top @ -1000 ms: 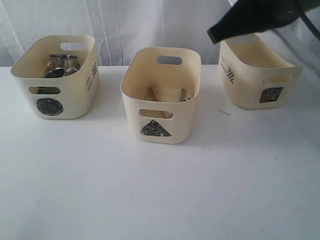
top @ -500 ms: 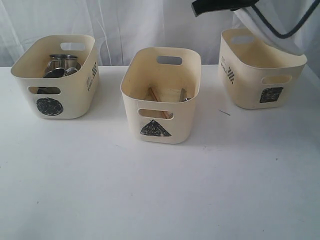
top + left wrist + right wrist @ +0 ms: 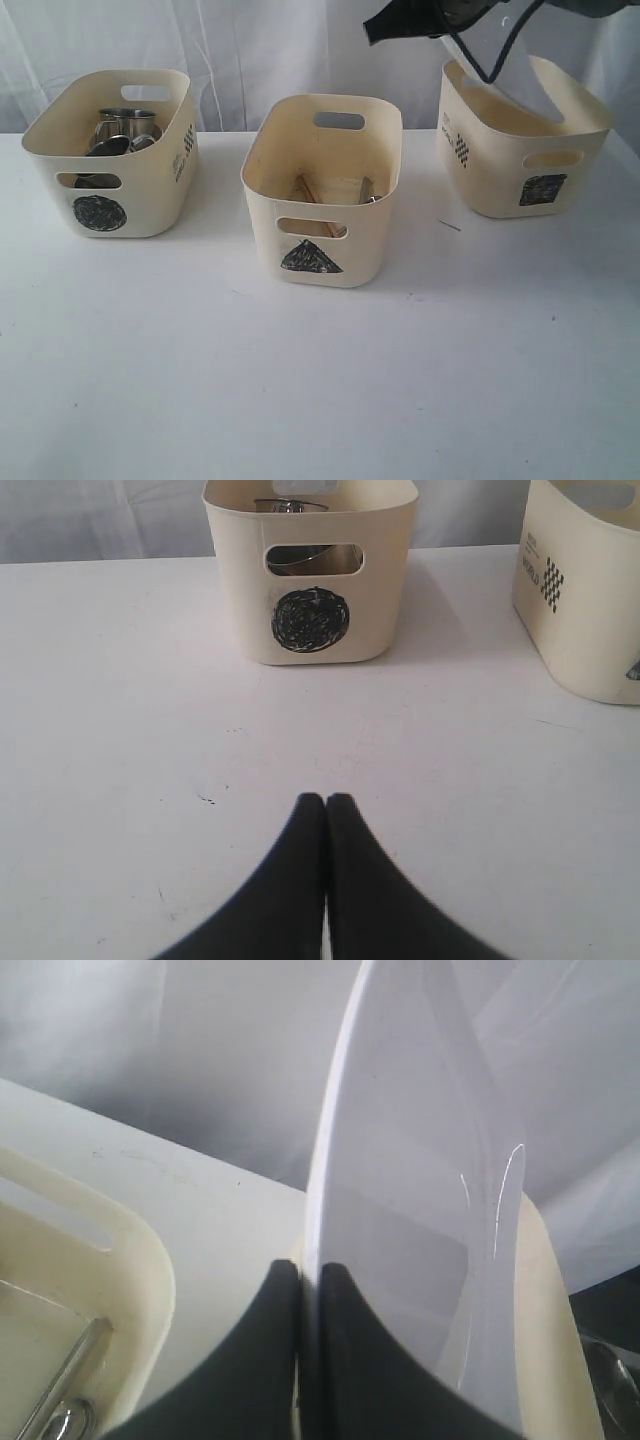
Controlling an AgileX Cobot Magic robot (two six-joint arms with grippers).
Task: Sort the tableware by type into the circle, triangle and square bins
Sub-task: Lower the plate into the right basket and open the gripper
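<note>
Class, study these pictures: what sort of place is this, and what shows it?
Probably a staged robot test bench, not a kitchen: a plain white table, a white curtain backdrop, and a cream circle bin, triangle bin and square bin.

I'm seeing my left gripper (image 3: 326, 808) and right gripper (image 3: 311, 1282) showing smooth black fingers (image 3: 285, 885) tapering to points; a black cable (image 3: 487, 77) is looping behind the right.

table (image 3: 300, 390): white | curtain (image 3: 270, 40): white, behind table | speck (image 3: 449, 225): dark, on table
</note>
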